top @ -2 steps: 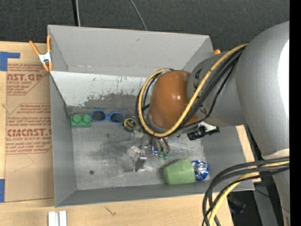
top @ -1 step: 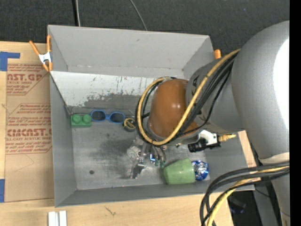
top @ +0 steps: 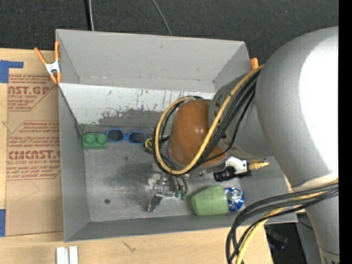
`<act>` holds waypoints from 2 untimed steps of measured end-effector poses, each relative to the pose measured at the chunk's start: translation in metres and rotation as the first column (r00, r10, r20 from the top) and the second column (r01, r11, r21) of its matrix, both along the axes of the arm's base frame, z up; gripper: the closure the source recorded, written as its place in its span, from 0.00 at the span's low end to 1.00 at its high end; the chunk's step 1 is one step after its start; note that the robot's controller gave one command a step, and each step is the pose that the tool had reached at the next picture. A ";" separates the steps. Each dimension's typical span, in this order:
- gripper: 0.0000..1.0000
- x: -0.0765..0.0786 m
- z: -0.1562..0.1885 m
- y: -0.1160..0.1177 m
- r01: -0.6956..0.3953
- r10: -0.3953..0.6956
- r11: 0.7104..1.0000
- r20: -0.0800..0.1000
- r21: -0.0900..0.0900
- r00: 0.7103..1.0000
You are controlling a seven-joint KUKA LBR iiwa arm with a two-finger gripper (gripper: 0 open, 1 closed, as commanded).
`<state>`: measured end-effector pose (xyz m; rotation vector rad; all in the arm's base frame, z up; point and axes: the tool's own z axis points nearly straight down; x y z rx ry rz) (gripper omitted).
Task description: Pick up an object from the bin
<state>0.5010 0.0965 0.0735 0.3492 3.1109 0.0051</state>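
My gripper (top: 160,193) hangs low over the bare bin floor, near the middle of the front wall. Nothing shows in it. The nearest loose thing is a pale green rounded lump (top: 209,201), lying just to the gripper's right against the front wall. A crumpled blue and white shiny piece (top: 235,198) touches the lump's right end. The gripper stands apart from both.
A small green toy brick (top: 94,141) lies at the back left of the floor. Beside it is a blue piece with two rings (top: 125,136). The arm's orange cover and looped cables hang over the right half of the bin.
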 end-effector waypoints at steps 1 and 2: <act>0.00 0.000 0.001 -0.009 0.080 -0.080 0.997 -0.002 0.008 0.997; 1.00 0.004 0.004 -0.012 0.085 -0.085 0.996 0.009 0.007 0.996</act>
